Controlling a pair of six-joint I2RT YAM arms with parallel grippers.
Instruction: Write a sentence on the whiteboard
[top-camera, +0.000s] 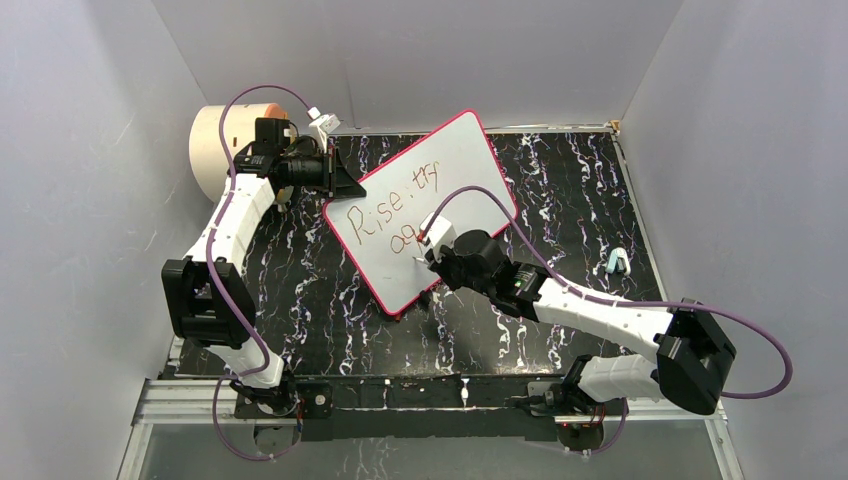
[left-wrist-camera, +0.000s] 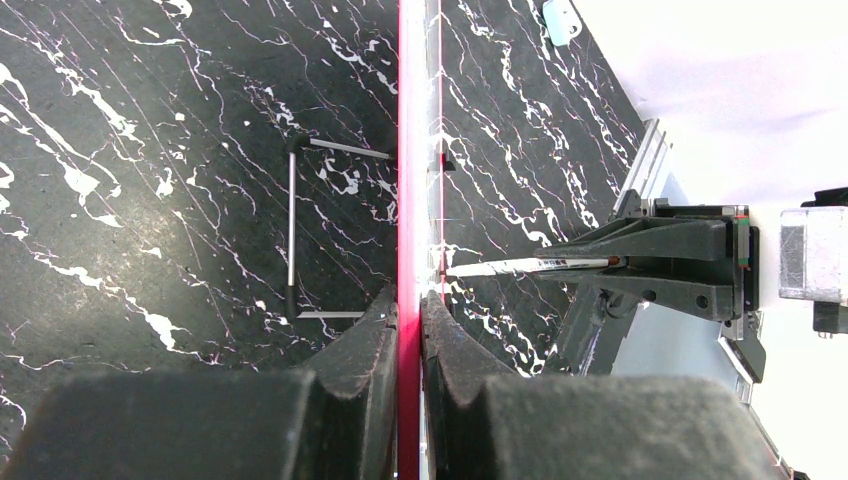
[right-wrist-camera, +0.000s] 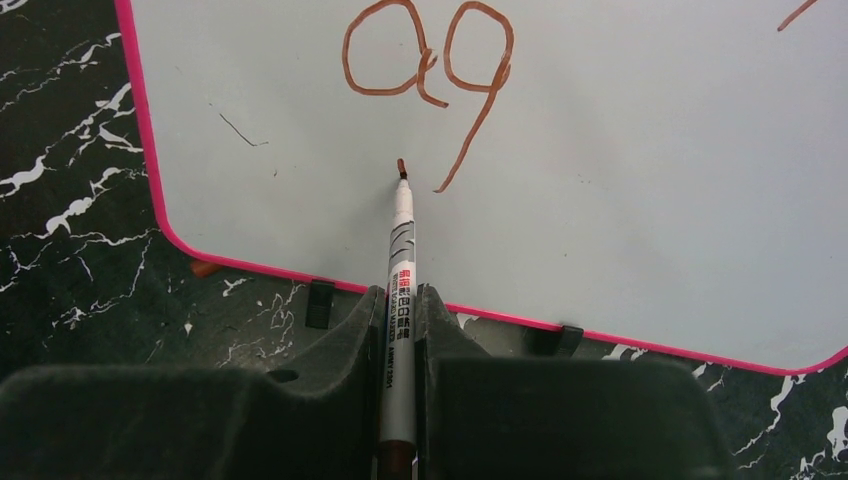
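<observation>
The whiteboard (top-camera: 430, 190), white with a pink-red rim, stands tilted at the table's middle. The sentence (top-camera: 385, 215) on it reads "Rise. try" with "ag" below, in reddish-brown. My left gripper (top-camera: 345, 180) is shut on the board's rim at its upper left edge; the rim (left-wrist-camera: 409, 200) runs edge-on between my pads. My right gripper (top-camera: 432, 250) is shut on a white marker (right-wrist-camera: 400, 270) with its brown tip at the board just below the "ag" (right-wrist-camera: 425, 75). The board (right-wrist-camera: 600, 180) fills much of the right wrist view.
A cream cylinder with an orange face (top-camera: 225, 145) stands at the far left behind my left arm. A small pale blue object (top-camera: 617, 262) lies at the right of the black marbled table (top-camera: 560, 180). Black clip feet (right-wrist-camera: 318, 303) hold the board's lower edge. Grey walls enclose the table.
</observation>
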